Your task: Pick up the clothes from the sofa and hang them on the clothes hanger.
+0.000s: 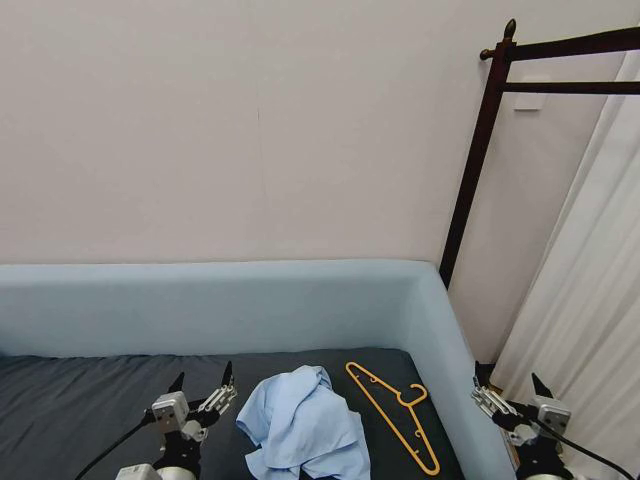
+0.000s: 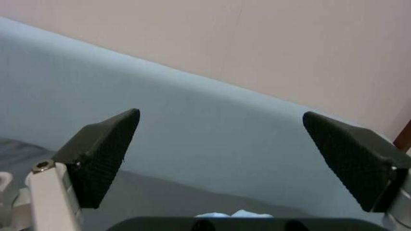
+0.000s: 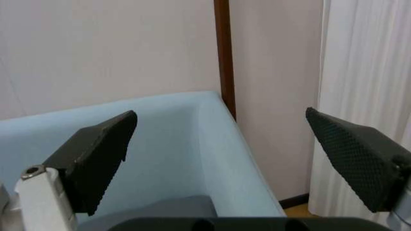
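Observation:
A crumpled light-blue garment [image 1: 303, 424] lies on the dark seat of the sofa [image 1: 90, 400]. An orange hanger [image 1: 394, 413] lies flat just right of it. The dark wooden clothes rack [image 1: 480, 140] stands behind the sofa's right arm. My left gripper [image 1: 203, 385] is open, low over the seat, a little left of the garment. My right gripper [image 1: 510, 392] is open too, beyond the sofa's right arm. In the left wrist view the open fingers [image 2: 103, 154] face the sofa back, with a bit of the garment [image 2: 234, 213] below. The rack post [image 3: 223, 57] stands ahead in the right wrist view.
The pale blue sofa back [image 1: 220, 305] and right arm [image 1: 445, 350] wall in the seat. A white curtain [image 1: 590, 300] hangs at the right, close to my right gripper. A plain wall [image 1: 250, 130] rises behind.

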